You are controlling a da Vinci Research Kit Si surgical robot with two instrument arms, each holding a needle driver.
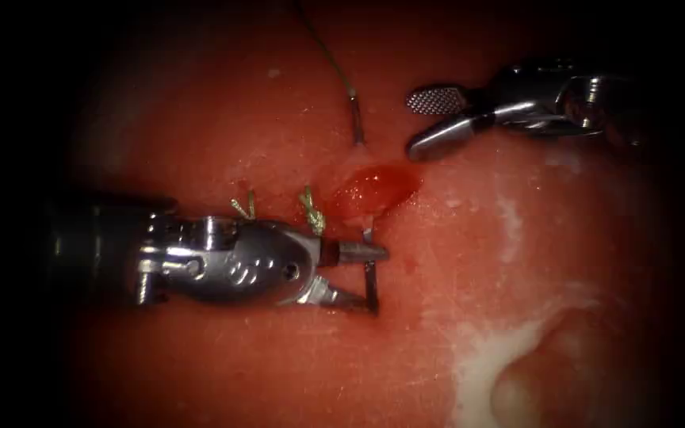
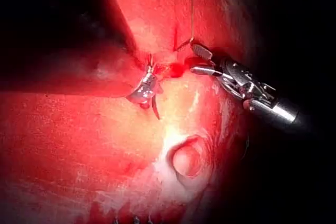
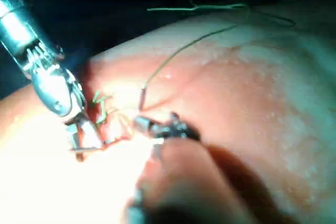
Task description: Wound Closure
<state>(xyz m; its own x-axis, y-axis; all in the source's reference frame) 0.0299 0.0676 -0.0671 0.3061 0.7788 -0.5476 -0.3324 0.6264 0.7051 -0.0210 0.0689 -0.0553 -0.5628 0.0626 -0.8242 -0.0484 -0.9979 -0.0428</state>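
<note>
Endoscope view: my left tool (image 1: 362, 277) lies across the tissue (image 1: 223, 372) just below the cut (image 1: 374, 190), its 2 jaws spread apart around the needle tip (image 1: 371, 285) that sticks out of the tissue, not pinching it. My right tool (image 1: 426, 123) hovers just up and right of the cut with jaws open, holding nothing. The needle's rear end (image 1: 356, 123) stands out of the tissue above the cut, the thread (image 1: 327, 51) running up from it; 2 knots (image 1: 279, 208) sit left of the red fluid.
</note>
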